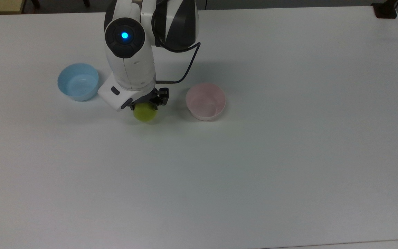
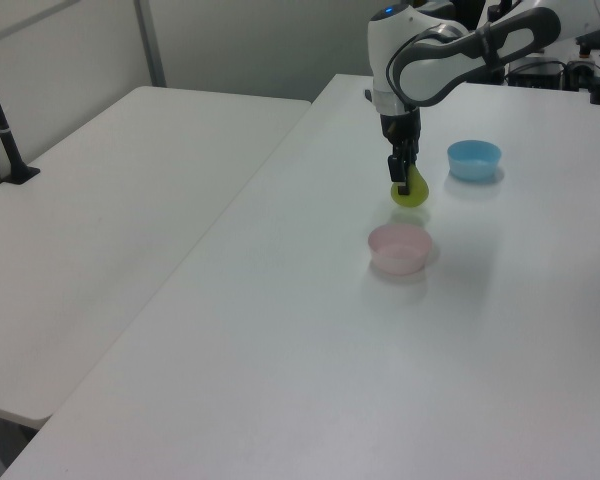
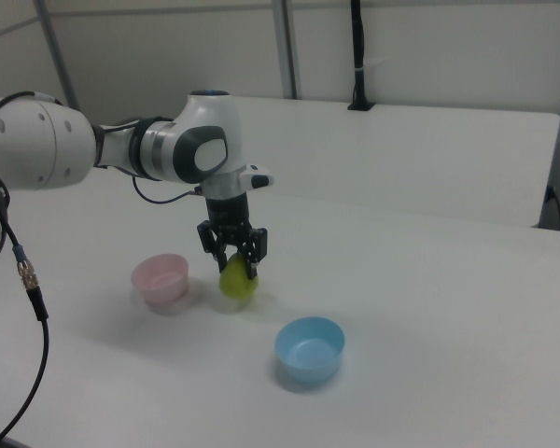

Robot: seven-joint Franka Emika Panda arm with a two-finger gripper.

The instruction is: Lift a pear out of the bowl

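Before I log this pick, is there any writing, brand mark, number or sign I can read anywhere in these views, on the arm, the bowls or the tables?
None: no readable text on the arm, the pink bowl, the blue bowl, the pear in the tool, or the table.
The blue dot on the arm is a light, not a sign.

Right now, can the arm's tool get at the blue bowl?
Probably yes: the blue bowl stands open and clear, but the tool is shut on the pear.
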